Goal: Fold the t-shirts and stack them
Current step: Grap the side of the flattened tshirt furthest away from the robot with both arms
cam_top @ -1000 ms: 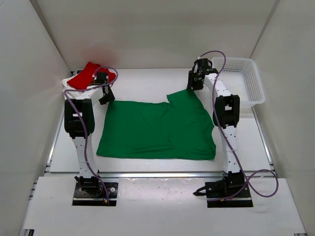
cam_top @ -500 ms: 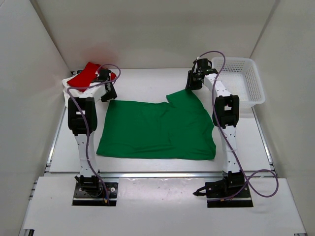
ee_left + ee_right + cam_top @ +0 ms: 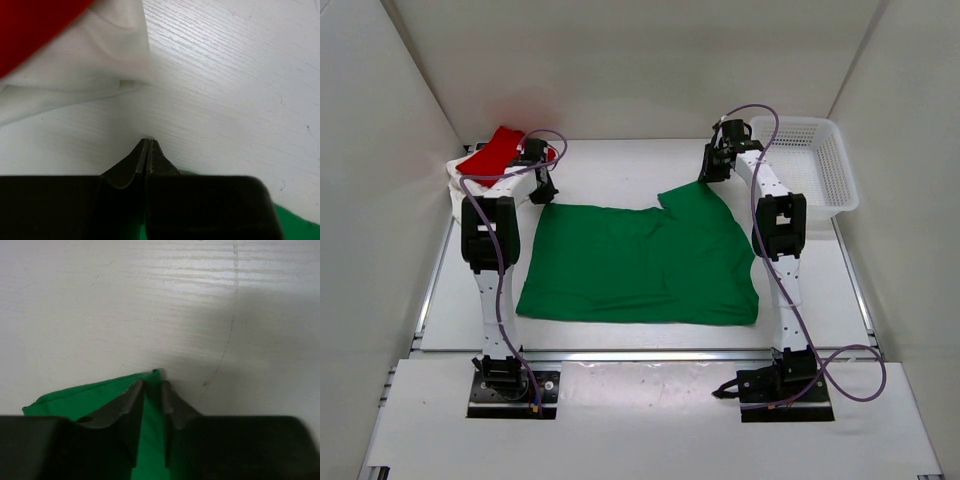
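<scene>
Roughly centred on the table, the green t-shirt lies spread flat, with one flap jutting out toward 1 o'clock. The left gripper sits at the shirt's 10 o'clock corner, its fingers pressed together over bare tabletop; I cannot tell whether any cloth is caught between them. The right gripper is down at the 1 o'clock flap. Its fingers stand narrowly apart with green cloth filling the gap and the corner's tip poking just past them, but I cannot tell whether they pinch it. At 10 o'clock on the table the red t-shirt lies on top of the off-white t-shirt, near the left gripper. A white basket stands at 2 o'clock, beside the right arm.
</scene>
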Robot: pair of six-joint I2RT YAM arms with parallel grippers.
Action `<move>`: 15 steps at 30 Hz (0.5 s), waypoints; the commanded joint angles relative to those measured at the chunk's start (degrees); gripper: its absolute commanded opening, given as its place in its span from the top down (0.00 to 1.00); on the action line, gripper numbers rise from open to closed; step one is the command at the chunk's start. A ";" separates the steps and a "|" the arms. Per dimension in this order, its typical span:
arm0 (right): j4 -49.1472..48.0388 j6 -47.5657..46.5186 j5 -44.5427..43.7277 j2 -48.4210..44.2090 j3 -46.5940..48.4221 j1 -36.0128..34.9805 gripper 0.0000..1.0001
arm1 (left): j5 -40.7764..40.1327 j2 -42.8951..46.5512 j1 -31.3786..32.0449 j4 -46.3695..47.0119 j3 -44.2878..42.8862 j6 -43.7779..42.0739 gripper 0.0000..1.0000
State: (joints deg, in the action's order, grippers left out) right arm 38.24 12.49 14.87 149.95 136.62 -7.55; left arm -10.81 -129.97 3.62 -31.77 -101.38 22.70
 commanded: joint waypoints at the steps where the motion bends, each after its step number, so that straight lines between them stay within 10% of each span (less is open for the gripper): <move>1: 0.43 0.43 1.56 1.05 1.98 0.26 0.84 | 1.23 1.47 -0.62 -1.02 0.03 0.07 0.90; 5: 0.52 0.43 2.52 0.52 1.90 0.34 1.00 | 0.61 3.67 -0.37 1.00 2.06 0.06 1.00; 15: 5.88 -1.50 6.31 -13.44 -4.59 0.44 1.00 | 2.11 12.89 1.04 3.37 6.53 -0.73 1.00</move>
State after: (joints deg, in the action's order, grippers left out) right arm 41.76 12.43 19.33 146.87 133.95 -7.16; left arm -9.67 -126.50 3.84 -30.65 -97.03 22.59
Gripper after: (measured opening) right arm 0.025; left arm 0.025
